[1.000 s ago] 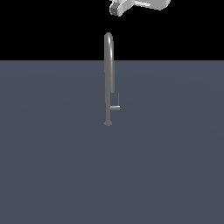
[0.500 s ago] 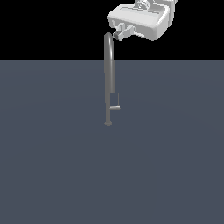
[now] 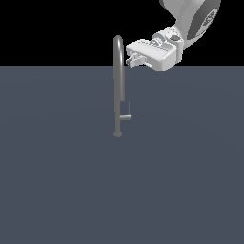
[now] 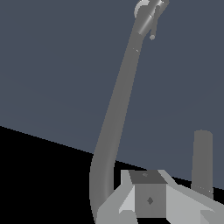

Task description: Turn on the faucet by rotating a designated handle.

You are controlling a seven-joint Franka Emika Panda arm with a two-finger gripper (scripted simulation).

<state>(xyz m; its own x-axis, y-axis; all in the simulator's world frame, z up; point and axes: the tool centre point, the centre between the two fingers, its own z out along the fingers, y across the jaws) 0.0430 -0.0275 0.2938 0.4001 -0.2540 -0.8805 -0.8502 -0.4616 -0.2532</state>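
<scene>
The faucet (image 3: pixel 118 86) is a tall slim grey pipe with a hooked top, standing on a small round base on the dark grey floor. The handle (image 3: pixel 125 116) is a small L-shaped lever low on the pipe, on the exterior view's right. My gripper (image 3: pixel 130 58) hangs high beside the pipe's curved top, on the exterior view's right, far above the handle. Its fingers point at the pipe, slightly apart and empty. In the wrist view the pipe (image 4: pixel 120 109) runs away to the handle (image 4: pixel 152 24), with one finger (image 4: pixel 148 199) close to the bend.
The flat dark grey floor (image 3: pixel 57 190) spreads all around the faucet. The white arm (image 3: pixel 190 19) comes in from the upper part of the exterior view's right. A short grey cylinder (image 4: pixel 202 159) stands near the fingers in the wrist view.
My gripper has come down from the top of the exterior view to the level of the faucet's curved top. The faucet and handle have not moved.
</scene>
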